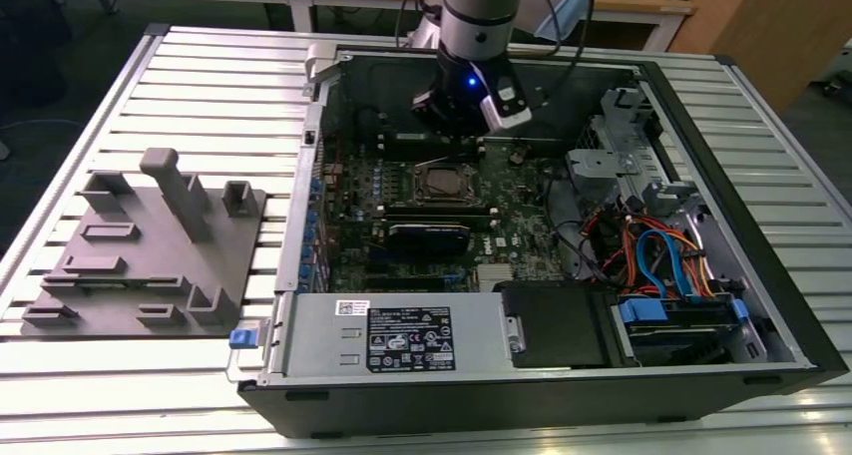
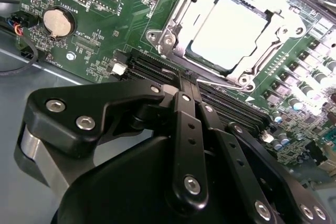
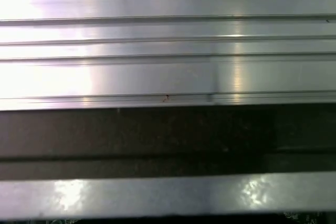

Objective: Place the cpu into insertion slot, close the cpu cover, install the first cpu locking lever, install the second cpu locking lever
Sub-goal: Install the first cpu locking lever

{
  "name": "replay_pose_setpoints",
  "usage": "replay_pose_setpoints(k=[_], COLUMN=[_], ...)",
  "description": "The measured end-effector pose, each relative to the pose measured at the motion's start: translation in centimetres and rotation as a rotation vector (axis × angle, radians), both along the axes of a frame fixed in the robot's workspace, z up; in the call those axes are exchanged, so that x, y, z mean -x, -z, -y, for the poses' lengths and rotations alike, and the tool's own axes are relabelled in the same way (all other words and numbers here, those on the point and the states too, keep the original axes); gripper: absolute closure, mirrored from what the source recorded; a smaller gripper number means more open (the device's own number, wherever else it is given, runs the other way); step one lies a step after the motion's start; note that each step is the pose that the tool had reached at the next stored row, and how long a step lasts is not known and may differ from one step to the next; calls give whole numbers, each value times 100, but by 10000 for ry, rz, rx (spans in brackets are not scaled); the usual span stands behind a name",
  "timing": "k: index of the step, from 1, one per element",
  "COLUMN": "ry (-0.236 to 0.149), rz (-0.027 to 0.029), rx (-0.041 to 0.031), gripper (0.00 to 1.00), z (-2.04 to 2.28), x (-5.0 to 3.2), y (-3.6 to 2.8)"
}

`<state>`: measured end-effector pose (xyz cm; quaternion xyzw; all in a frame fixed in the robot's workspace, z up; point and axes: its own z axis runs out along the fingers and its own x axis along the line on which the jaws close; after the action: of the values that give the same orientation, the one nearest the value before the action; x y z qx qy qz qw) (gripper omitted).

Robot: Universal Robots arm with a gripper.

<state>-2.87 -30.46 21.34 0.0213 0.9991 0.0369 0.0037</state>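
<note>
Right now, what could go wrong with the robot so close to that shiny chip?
The gripper hangs low over the long black slots beside the cpu cover, so it might scrape them or the small board parts. A thin wire lever lies right by its tip and could slip or bend if pushed crookedly.

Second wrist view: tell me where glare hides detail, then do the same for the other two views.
In the second wrist view, the cpu top is washed out to near white inside the cpu cover; the hand sits dark in front. In the first wrist view, bright streaks bloom on the ribbed metal. In the exterior view, the table slats shine mildly.
</note>
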Motion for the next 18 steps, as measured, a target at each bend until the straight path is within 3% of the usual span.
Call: replay_pose_setpoints(k=[18], ry=[0], rz=[0], rx=[0], gripper=[89], z=[0], x=[-28], y=[116])
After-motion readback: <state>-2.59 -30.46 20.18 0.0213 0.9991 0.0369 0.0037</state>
